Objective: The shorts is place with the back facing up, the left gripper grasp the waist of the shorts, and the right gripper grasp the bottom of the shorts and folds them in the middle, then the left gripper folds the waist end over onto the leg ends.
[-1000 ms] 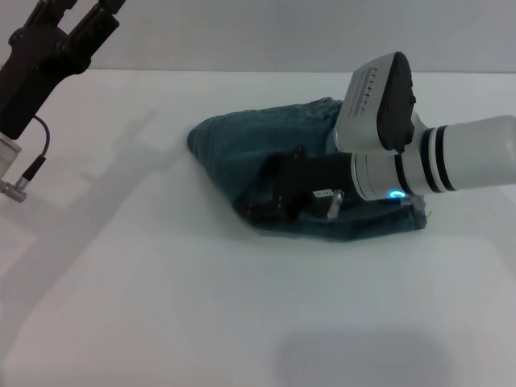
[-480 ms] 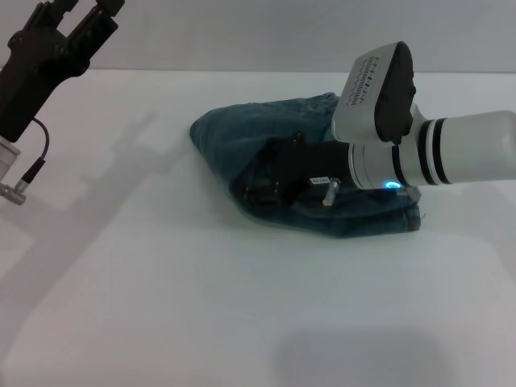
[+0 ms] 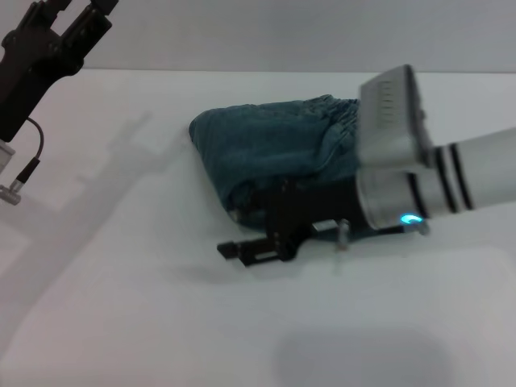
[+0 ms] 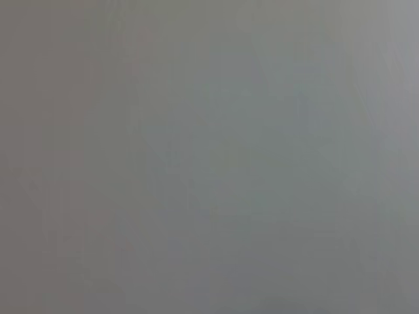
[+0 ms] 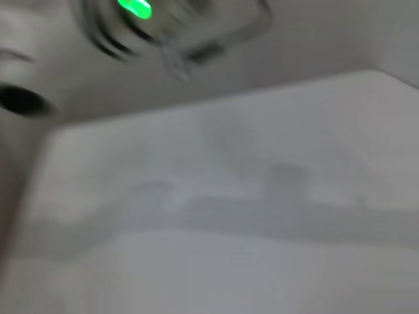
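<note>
Shorts [image 3: 274, 157] of faded blue-green denim lie folded into a thick, rounded bundle on the white worktop [image 3: 145, 306], toward its far edge and a little right of the middle. The crinkled, gathered waist of the shorts [image 3: 339, 121] shows along the far right side of the bundle. No print, label or writing can be read on the cloth or on either arm.

Right gripper [image 3: 242, 251], black with a grey-white banded wrist and a small blue light, sits low over the worktop just in front of the bundle's near edge, its fingers pointing toward the worktop's left side. The fingers stand open with no denim between them.

Left gripper [image 3: 76, 8], all black with a thin cable, hangs high above the worktop's far left corner, well apart from the shorts. Its fingertips are cut off from sight, but the fingers stand wide open.
</note>
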Robot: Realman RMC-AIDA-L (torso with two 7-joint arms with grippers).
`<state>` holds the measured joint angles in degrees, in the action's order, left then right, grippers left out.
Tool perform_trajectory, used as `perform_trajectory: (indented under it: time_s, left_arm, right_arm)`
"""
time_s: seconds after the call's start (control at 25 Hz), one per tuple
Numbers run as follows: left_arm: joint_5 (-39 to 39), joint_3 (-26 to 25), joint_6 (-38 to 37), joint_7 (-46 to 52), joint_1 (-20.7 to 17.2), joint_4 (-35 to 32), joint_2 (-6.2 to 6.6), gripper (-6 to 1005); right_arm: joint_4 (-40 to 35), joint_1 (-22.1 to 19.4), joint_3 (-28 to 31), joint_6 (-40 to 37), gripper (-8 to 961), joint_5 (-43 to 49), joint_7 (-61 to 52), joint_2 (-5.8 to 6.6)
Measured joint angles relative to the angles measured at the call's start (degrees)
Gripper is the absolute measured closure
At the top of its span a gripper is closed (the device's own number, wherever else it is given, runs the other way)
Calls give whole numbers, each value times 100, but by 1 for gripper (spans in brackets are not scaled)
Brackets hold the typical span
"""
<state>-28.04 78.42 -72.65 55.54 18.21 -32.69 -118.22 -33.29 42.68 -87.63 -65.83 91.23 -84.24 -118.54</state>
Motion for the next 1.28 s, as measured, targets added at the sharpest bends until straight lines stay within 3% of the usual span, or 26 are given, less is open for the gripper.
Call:
perform_trajectory:
  time_s: [0.16, 0.24, 0.28, 0.32, 0.56, 0.92, 1.08, 1.28]
  left_arm:
    - [1, -24, 16, -18, -32, -1, 7, 140]
    - [1, -26, 31, -35, -36, 0, 7, 140]
    - [1, -26, 44, -39, -37, 0, 8, 140]
    - [1, -26, 53, -42, -37, -1, 8, 140]
    - [1, -97, 71, -73, -60, 5, 18, 140]
    - [284, -269, 6, -696, -85, 456, -9, 140]
    - [871, -273, -292, -1333, -101, 968, -17, 140]
    - [1531, -276, -988, -2199, -108, 1687, -48, 140]
  right_arm:
    - [-887, -664, 400, -1149, 311, -3, 20, 74]
    - [-1280, -1050, 828, -1493, 311, -21, 318, 34]
    - [-1539, -1440, 1284, -1712, 311, -199, 716, -23]
    - [-1539, -1440, 1284, -1712, 311, -199, 716, -23]
    - [-1268, -2318, 2278, -1824, 312, -1794, 2406, -36]
    - [979, -2372, 3997, -1757, 311, -4479, 5141, -42]
    - [1681, -2330, 4136, -1790, 312, -5922, 6174, -51]
    - [1954, -2319, 4145, -1775, 311, -6570, 6445, -45]
